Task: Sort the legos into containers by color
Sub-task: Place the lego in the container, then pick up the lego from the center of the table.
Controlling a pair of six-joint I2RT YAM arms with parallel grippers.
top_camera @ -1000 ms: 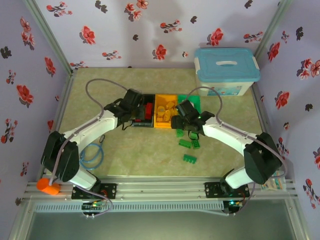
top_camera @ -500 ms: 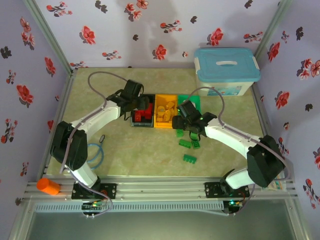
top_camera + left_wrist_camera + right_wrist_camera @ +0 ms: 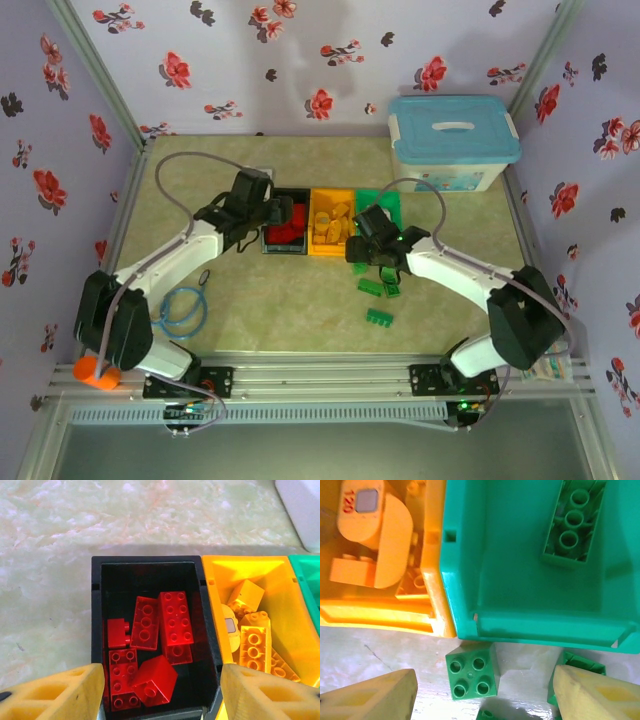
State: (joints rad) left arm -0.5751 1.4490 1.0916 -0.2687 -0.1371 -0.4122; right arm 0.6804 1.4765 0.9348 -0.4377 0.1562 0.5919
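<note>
Fixed overhead view: three small open bins in a touching row at mid-table on the pale green marbled table [image 3: 300,330], with the black rectangular plastic bin [image 3: 285,251] at left, the orange rectangular plastic bin [image 3: 330,252] in the middle and the green rectangular plastic bin [image 3: 372,198] at right. Left wrist view: left gripper [image 3: 160,690] released, yellow fingers [image 3: 55,692] spread wide above the near end of the black bin, nothing between them. Several red studded plastic bricks [image 3: 170,617] heaped on the floor of the black bin, some flat, one tilted. Orange-yellow studded plastic bricks [image 3: 255,640] piled in the orange bin just to the right. Right wrist view: right gripper [image 3: 485,692] likewise released, fingers well apart, low over the table at the near wall of the green bin. Small square green four-stud brick [image 3: 472,670] flat on the table between the spread fingers, just beside that near wall, touched by neither finger. One long green plastic brick [image 3: 572,525] inside the green bin, toward its far right. Further loose green studded bricks [image 3: 380,318] on the table near the green bin. Large white plastic tub with light-blue lid [image 3: 455,140] at far right, blue cable loop [image 3: 183,312] at near left, orange cylinder [image 3: 97,373] on the near-left rail.
</note>
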